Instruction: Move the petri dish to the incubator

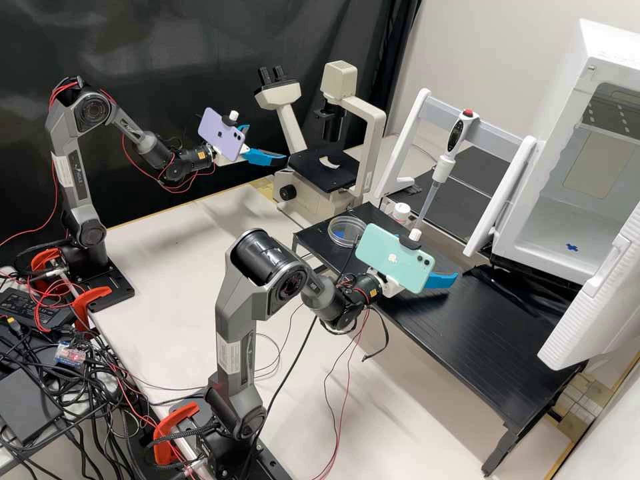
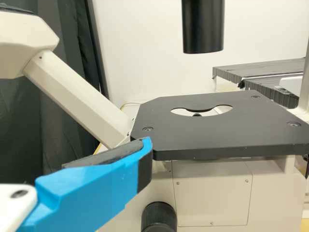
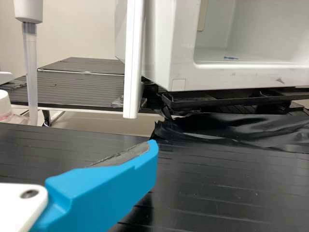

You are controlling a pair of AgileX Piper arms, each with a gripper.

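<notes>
Left gripper (image 1: pixel 268 144), right gripper (image 1: pixel 439 269): spread, empty | petri dish (image 1: pixel 347 231), mid-frame | rim-only pinch could drop it!

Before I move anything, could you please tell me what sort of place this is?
This is most likely a biology laboratory. A microscope stands there, a pipette is held upright, and a clear petri dish lies on the black bench.

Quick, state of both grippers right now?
Left gripper: open, empty, near the microscope stage.
Right gripper: open, empty, above the black slatted platform.
</notes>
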